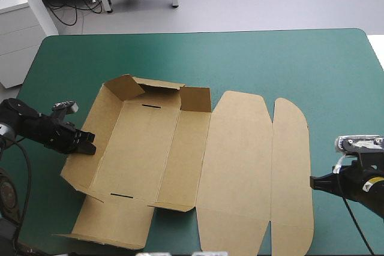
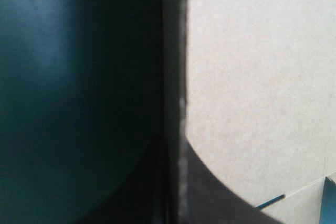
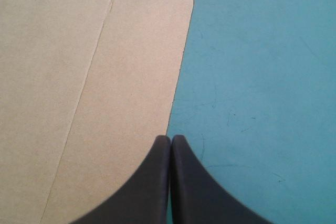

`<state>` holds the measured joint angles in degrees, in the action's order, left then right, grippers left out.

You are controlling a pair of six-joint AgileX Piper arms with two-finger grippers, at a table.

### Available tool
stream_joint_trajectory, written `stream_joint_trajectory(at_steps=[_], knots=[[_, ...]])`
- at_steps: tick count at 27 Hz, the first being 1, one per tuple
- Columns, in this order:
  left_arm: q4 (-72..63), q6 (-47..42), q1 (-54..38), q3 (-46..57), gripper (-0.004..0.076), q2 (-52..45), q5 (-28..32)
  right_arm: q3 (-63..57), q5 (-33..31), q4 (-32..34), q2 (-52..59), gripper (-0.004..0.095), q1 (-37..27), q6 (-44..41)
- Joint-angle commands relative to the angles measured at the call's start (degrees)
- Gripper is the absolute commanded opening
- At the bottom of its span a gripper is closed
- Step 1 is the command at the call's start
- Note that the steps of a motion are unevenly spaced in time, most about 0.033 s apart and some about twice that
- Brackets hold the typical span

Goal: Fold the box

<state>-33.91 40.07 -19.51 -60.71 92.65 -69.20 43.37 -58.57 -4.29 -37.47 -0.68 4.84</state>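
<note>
Brown box: left gripper clamps wall, right gripper closed.

High view overlooks the table; both wrist views crowd the box.

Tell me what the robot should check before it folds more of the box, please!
1. The left pincer grips the box by its left wall: ok, the board's edge sits between its fingers.
2. The left wall is raised: ok.
3. The near flap is raised: not ok, it lies flat.
4. The right pincer is free: ok, shut and empty, tip at the outer edge of the lid.
5. The grip is firm enough: cannot tell.
</note>
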Motion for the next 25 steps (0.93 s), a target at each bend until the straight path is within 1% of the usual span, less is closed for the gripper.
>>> stream_joint_trajectory(at_steps=[1, 2, 4, 10, 19, 23, 25], knots=[[-0.16, -0.01, 0.35, -1.07, -0.001, -1.99, -1.97, 1.39, 2.62, -0.1, 0.03, -0.002, -0.5, 0.33], [0.58, 0.17, 0.35, -1.17, -0.001, -1.99, -0.96, 1.39, 2.62, -0.1, 0.03, -0.002, -0.5, 0.33], [2.83, 3.67, 1.81, -2.66, -0.001, -1.99, -0.56, 1.39, 2.62, -0.1, 0.03, -0.002, -0.5, 0.33], [17.81, 3.14, 16.82, -11.64, -0.001, -1.99, 5.75, 1.39, 2.62, -0.1, 0.03, -0.002, -0.5, -0.09], [39.0, -5.89, 40.89, -21.02, -0.001, -1.99, 23.15, 1.39, 0.35, -0.34, 0.03, -0.002, -0.5, -0.1], [53.58, -12.08, 51.11, -22.33, -0.001, -1.99, 30.29, 1.39, -0.11, -0.34, 0.03, -0.002, -0.5, -0.1], [62.54, -16.04, 56.02, -22.45, -0.001, -1.99, 32.68, 1.39, -0.35, -0.34, 0.03, -0.002, -0.5, -0.1]])
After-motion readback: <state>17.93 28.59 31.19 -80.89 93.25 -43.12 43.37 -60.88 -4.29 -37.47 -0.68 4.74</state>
